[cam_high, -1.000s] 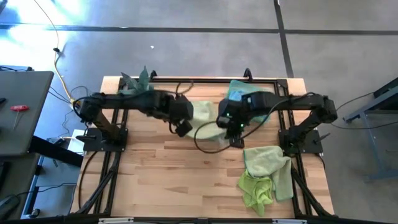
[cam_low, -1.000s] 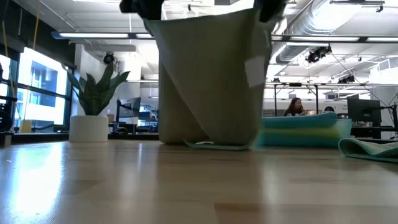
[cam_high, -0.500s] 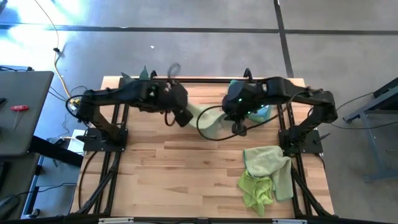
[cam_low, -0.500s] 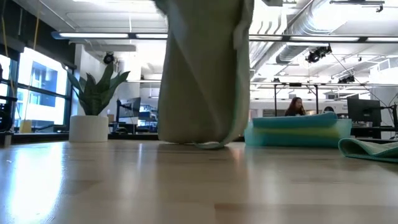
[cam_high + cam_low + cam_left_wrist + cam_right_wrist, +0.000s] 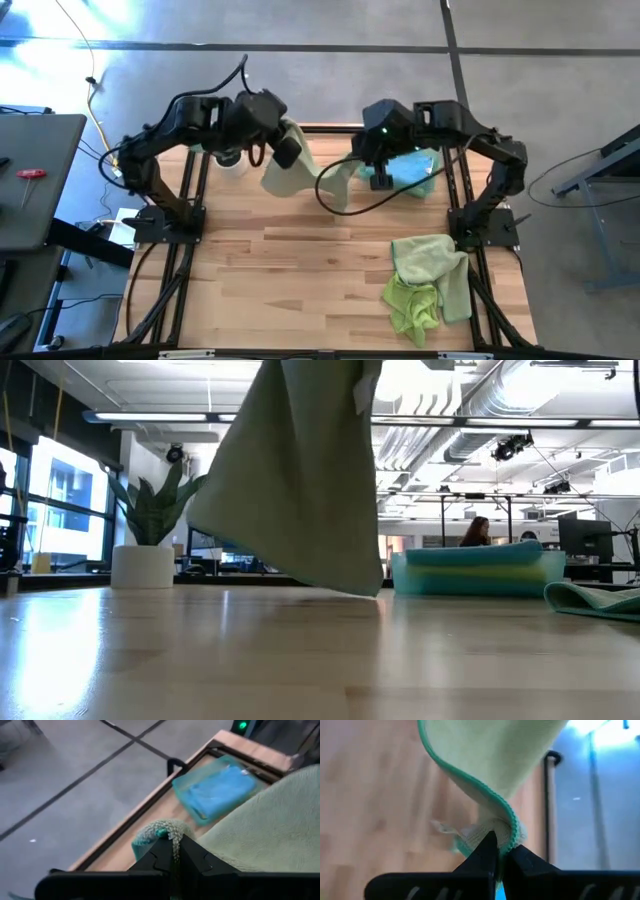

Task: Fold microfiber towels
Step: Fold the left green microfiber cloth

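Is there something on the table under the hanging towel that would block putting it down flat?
Nothing visible. The sage towel hangs between the left tool and right tool over bare wood. The blue stack lies to its side, the plant to the other.

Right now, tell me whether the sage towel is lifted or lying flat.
Lifted: the sage towel hangs between the left claw and right claw, clear of the table.
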Motion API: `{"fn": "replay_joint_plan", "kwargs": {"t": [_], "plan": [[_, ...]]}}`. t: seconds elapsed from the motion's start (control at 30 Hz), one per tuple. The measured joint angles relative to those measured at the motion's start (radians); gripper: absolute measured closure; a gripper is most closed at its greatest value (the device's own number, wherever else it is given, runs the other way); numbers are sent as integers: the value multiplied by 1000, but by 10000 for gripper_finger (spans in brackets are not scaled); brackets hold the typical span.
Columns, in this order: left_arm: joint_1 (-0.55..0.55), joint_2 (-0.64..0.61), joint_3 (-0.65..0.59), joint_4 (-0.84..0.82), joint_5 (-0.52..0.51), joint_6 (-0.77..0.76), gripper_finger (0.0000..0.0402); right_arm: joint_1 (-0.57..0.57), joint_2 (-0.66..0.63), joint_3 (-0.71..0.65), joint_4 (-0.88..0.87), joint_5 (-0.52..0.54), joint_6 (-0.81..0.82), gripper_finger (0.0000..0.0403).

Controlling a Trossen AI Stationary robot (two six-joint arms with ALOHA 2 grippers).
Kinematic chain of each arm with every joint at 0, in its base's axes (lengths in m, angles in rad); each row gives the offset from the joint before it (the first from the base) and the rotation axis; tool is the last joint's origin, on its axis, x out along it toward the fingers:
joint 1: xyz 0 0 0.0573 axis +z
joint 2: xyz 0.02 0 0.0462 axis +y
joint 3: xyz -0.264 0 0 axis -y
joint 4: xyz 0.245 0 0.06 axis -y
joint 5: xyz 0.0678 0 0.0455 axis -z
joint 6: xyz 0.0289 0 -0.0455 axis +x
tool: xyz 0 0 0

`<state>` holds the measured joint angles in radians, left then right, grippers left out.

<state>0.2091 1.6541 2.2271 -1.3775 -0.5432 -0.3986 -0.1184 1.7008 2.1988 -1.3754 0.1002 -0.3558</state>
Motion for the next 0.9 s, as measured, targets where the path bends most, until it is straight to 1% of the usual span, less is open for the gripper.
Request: {"fn": "replay_joint_plan", "kwargs": {"t": [0.1,0.17,0.23,0.33,0.43,0.5,0.63,0.73,0.87,0.9], "plan": [[36,7,0,-4,-1,36,394,-25,33,52,-21,71,-118,403],[60,9,-1,-15,-1,36,394,-36,52,88,-50,111,-161,403],[74,9,-1,-23,-9,35,394,-40,66,126,-79,109,-166,403],[73,8,0,-57,5,2,394,-27,77,159,-113,44,-116,403],[42,6,-3,-145,84,-63,394,1,74,128,-130,-89,2,403],[-5,6,-34,-194,115,-112,394,25,78,92,-132,-164,89,403],[-115,13,-168,-188,167,-189,394,87,95,-35,-118,-267,185,403],[-176,8,-280,-191,168,-230,394,134,96,-177,-70,-346,193,403],[-239,12,-439,-185,166,-311,394,192,97,-353,47,-375,171,403],[-255,12,-473,-183,170,-336,394,202,97,-391,91,-408,172,403]]}}
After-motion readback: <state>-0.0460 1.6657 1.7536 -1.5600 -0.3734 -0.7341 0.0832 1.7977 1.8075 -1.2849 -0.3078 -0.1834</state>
